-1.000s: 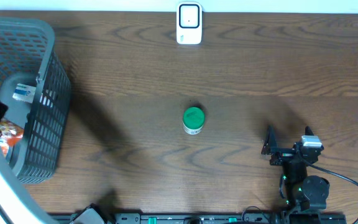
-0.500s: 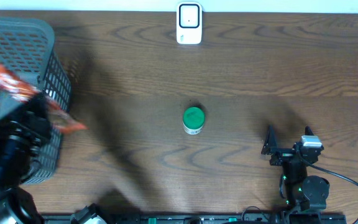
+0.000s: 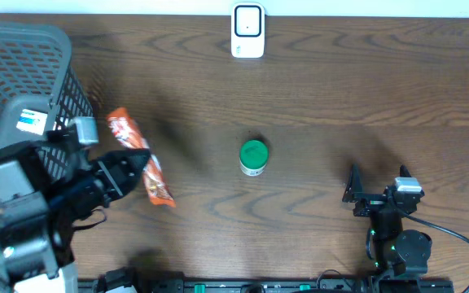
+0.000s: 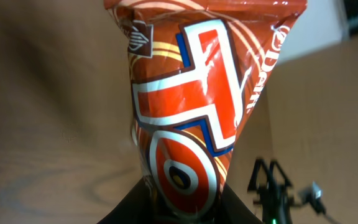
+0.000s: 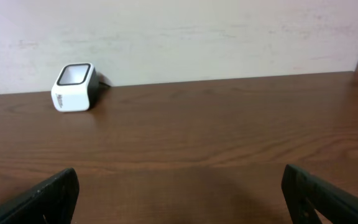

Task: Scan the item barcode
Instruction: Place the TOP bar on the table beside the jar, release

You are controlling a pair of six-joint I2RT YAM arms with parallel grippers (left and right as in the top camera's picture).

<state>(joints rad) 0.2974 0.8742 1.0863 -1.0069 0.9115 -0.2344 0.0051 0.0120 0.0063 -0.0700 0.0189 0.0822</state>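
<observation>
The snack bag (image 3: 141,167) is up off the desk (image 3: 340,98), over its left side and just beside the basket (image 3: 63,81). The left fingers (image 3: 124,165) are clamped around its middle, so both ends stick out. My guess is it's held by the middle to leave the flat faces clear for scanning.

It's a crinkly, glossy foil packet, orange-red with white and blue lettering. From the left wrist camera the bag (image 4: 194,112) fills the middle of the view, pinched in narrow where the left fingers (image 4: 126,211) grip it. I can't spot a barcode on the side that's showing, so it may need turning.

The scanner (image 3: 247,31) is a little white box with rounded corners and a dark window, sitting at the middle of the desk's far edge, well apart from the bag. In between, around the middle of the desk, there's a small tub (image 3: 253,157) with a round green lid.

The basket at the left edge is grey plastic mesh with more stuff inside. The right fingers (image 3: 352,185) are spread wide with nothing in them, parked near the front right corner, facing the scanner. The desk itself is dark wood grain, fairly matte.
</observation>
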